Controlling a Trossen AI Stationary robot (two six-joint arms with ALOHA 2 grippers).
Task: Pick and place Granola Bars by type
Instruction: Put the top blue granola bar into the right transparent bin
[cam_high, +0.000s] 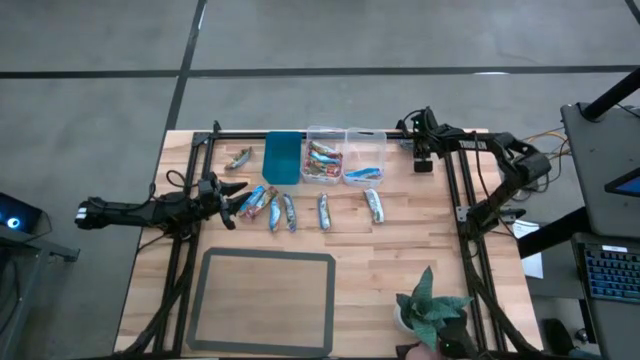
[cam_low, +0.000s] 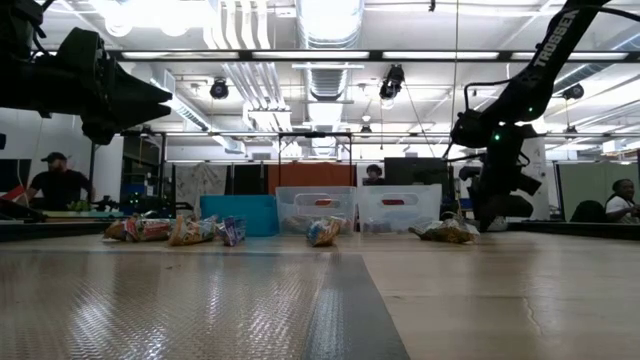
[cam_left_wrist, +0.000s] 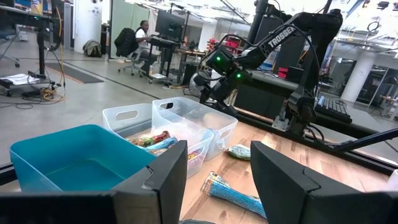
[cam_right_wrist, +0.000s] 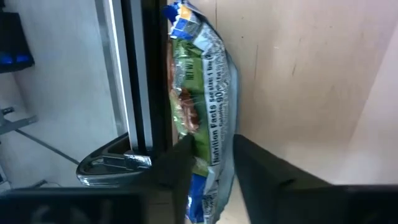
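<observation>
R gripper (cam_high: 422, 160) down at far R table edge, beside clear bins; fingers (cam_right_wrist: 261, 171) closing around a green granola bar (cam_right_wrist: 199, 106) lying along black frame rail (cam_right_wrist: 140, 74), wrapper between pads, lift not evident. L gripper (cam_high: 228, 196) waiting at L side w/ fingers (cam_left_wrist: 165, 177) spread, nothing in them. Loose bars (cam_high: 290, 210) lying in row mid-table. Teal bin (cam_high: 282, 157) showing no bars; first clear bin (cam_high: 324, 158) holding multicolour bars, second (cam_high: 365, 155) holding blue ones.

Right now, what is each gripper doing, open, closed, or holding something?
Left gripper: open, empty.
Right gripper: fingers around a granola bar at the table's far edge; firm grip cannot be told.
</observation>
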